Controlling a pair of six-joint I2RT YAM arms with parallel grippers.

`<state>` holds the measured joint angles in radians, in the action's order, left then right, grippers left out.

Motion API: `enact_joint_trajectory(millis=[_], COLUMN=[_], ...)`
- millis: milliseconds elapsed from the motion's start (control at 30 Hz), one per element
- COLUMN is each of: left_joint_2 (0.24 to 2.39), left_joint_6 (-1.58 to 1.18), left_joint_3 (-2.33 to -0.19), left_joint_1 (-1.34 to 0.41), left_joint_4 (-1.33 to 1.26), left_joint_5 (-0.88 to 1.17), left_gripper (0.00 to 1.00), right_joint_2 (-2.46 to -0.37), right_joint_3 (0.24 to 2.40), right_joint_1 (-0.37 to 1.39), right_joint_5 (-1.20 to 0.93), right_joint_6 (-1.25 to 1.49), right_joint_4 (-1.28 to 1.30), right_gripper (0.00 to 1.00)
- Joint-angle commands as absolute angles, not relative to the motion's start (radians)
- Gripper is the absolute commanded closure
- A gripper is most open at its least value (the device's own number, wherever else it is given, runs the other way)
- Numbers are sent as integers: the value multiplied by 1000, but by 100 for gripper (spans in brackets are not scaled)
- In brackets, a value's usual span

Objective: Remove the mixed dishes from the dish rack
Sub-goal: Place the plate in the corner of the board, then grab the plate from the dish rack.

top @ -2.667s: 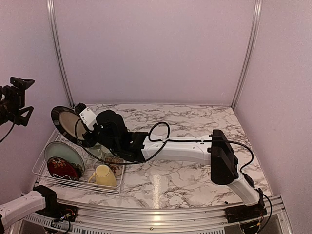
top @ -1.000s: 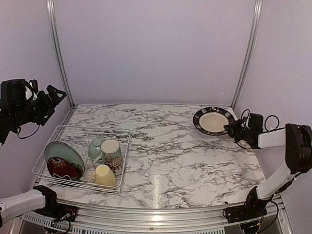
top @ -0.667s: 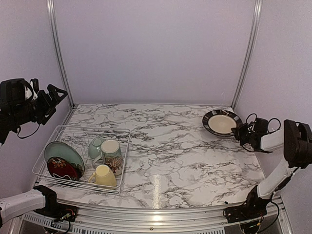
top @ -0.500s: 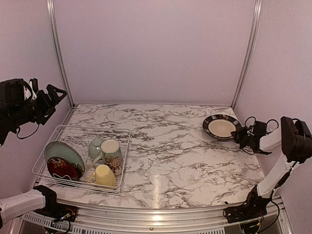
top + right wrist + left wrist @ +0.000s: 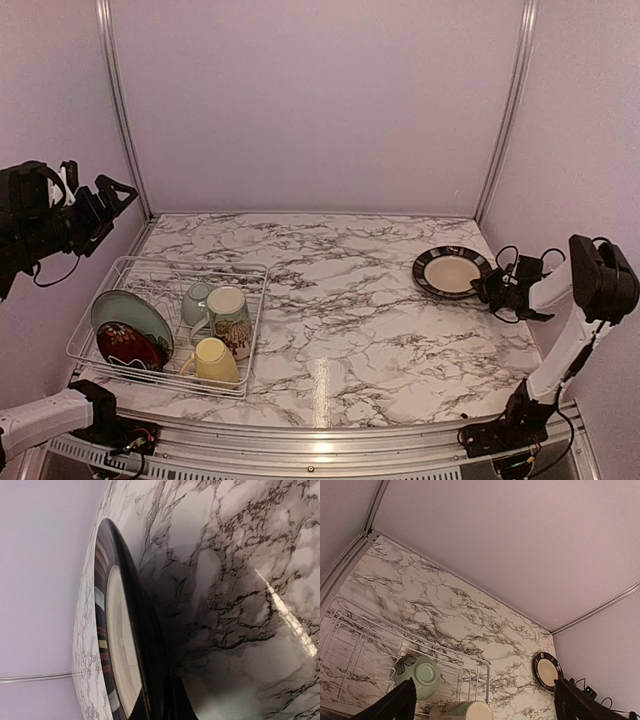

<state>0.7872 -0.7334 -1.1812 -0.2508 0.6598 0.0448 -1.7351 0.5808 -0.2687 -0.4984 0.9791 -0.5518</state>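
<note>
1. Marbled tabletop (image 5: 340,300), lilac walls (image 5: 320,100) and aluminium posts (image 5: 118,110) in the back corners frame my workspace, with both arms bolted at the near edge.
2. At the far right of the table, my right gripper (image 5: 488,288) is clamped on the right-hand rim of the black-rimmed cream plate (image 5: 450,272).
3. From my right wrist, that plate runs edge-on, its striped rim nearest the lens. One dark finger (image 5: 177,707) presses against its underside. Its shadow falls on the marble below, and I cannot tell whether the far edge touches the table.
4. My left gripper (image 5: 103,192) hangs high by the left wall, above and left of the dish rack (image 5: 190,262). Its fingers (image 5: 400,705) are spread wide, with nothing between them.
5. The rack sits at the near left of the table, well apart from the held plate.
6. Inside the rack, the pale green plate (image 5: 130,315) leans upright at the left. The dark red patterned plate (image 5: 128,347) is just in front of it.
7. Mid-rack are the small pale green bowl (image 5: 197,298) and the cream floral mug (image 5: 228,315). The pale yellow mug (image 5: 213,360) is at the near edge, handle to the left.
</note>
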Motion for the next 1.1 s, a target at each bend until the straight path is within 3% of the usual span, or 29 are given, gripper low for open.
enact_joint_trajectory(millis=[0,67,267,533,867,1067], left_joint_2=[803,805,803,795,749,737], left_joint_6=[-704,-706,-713,-733,-773,-825], left_joint_3=[-1183,-1181,-1182,-1159,-1152,-1152], left_joint_1=[-255,-255,-255,-255,-255,-255], left_joint_4=[661,660,661,684,734,741], left_joint_5=[73,79,96,70,-107,-150], left_gripper=[1,1,1,1,1,1], right_joint_2=[-1721,-1712,-1691,-1559,-1351,-1235], right_joint_3=[597,590,589,592,610,665], right_joint_1=[-275,-275,-275,-276,-271,-167], right_joint_5=[-490,-463,-412,-287,-136,-30], right_joint_6=[883,854,791,709,581,498], right_joint_4=[-598,-564,-487,-332,-204,-139], right_gripper=[100,97,61,25,11,9])
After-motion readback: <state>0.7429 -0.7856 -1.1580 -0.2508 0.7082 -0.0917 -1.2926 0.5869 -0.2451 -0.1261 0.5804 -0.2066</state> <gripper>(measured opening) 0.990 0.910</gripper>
